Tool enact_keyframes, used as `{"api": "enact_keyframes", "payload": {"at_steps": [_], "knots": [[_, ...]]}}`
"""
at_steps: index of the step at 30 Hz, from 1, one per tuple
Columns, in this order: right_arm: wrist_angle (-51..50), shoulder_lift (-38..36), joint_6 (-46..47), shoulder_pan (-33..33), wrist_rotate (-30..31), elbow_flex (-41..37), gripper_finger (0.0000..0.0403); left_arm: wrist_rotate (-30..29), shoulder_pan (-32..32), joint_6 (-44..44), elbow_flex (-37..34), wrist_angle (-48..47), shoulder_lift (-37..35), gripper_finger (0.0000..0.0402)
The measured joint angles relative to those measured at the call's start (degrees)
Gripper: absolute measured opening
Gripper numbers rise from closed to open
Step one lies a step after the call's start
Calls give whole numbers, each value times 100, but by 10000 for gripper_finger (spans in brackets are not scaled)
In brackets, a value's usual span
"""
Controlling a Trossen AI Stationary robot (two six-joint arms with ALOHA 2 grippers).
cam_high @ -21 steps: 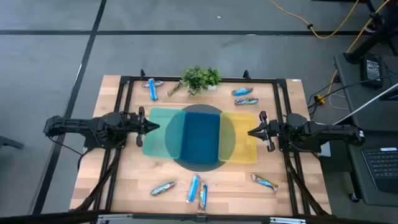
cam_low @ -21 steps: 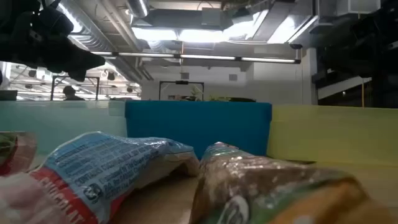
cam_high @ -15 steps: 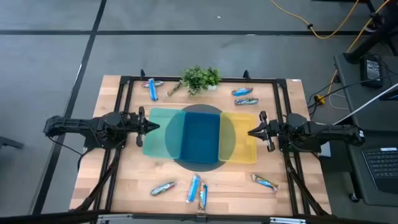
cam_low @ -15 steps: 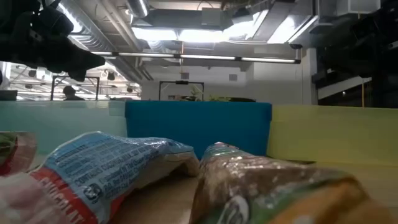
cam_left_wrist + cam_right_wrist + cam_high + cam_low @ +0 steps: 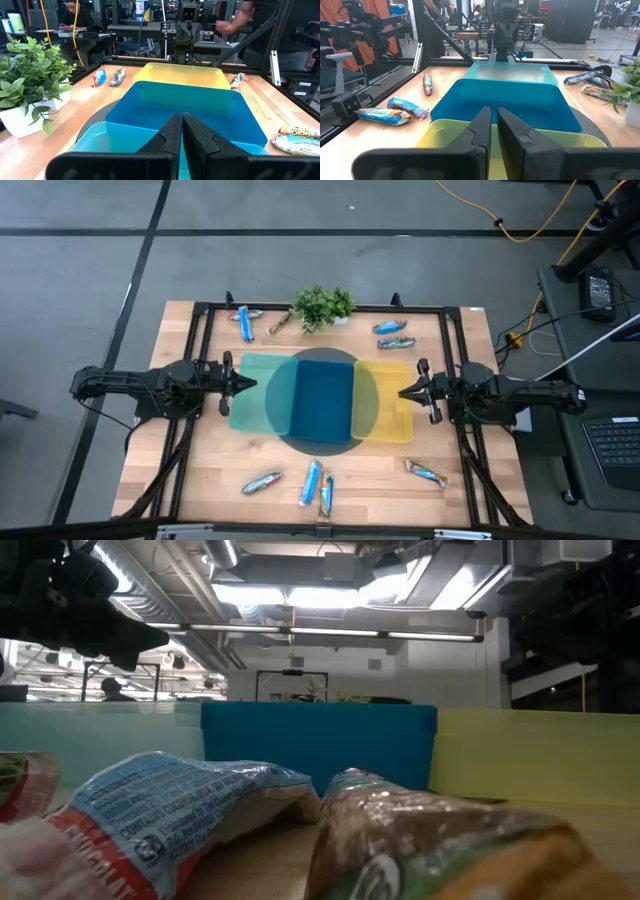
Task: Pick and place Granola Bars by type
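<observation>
High view first: the left tool (image 5: 243,383) hangs at the outer edge of the light-blue bin (image 5: 262,392), its fingers (image 5: 170,135) pressed together with nothing between them. Behind and slightly outward of that tool, near the counter's (image 5: 200,470) far edge, lie three granola bars (image 5: 244,320), with a potted plant (image 5: 322,306) just beyond them toward the middle. Ahead of the left tool the light-blue bin, a dark-blue bin (image 5: 322,396) and a yellow bin (image 5: 388,400) stand side by side, touching, over a round grey mat (image 5: 322,442). Toward the counter's near edge, three more granola bars (image 5: 312,482) lie in a loose group, two of them side by side and one a little apart. The right tool (image 5: 405,392) hangs over the outer part of the yellow bin, pointing at the left tool across the three bins; its fingers (image 5: 481,125) stand nearly together, a thin slit between them, holding nothing. Behind the right tool, by the far edge, lie two bars side by side; on its other side, toward the near edge, lies a single bar (image 5: 426,472). All bars rest on the counter, none in a bin.
</observation>
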Motion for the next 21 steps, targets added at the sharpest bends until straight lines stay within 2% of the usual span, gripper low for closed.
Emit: {"api": "enact_keyframes", "payload": {"at_steps": [21], "knots": [[0,0,3,0,0,2,35,-1,0,1,-1,0,1,10]]}}
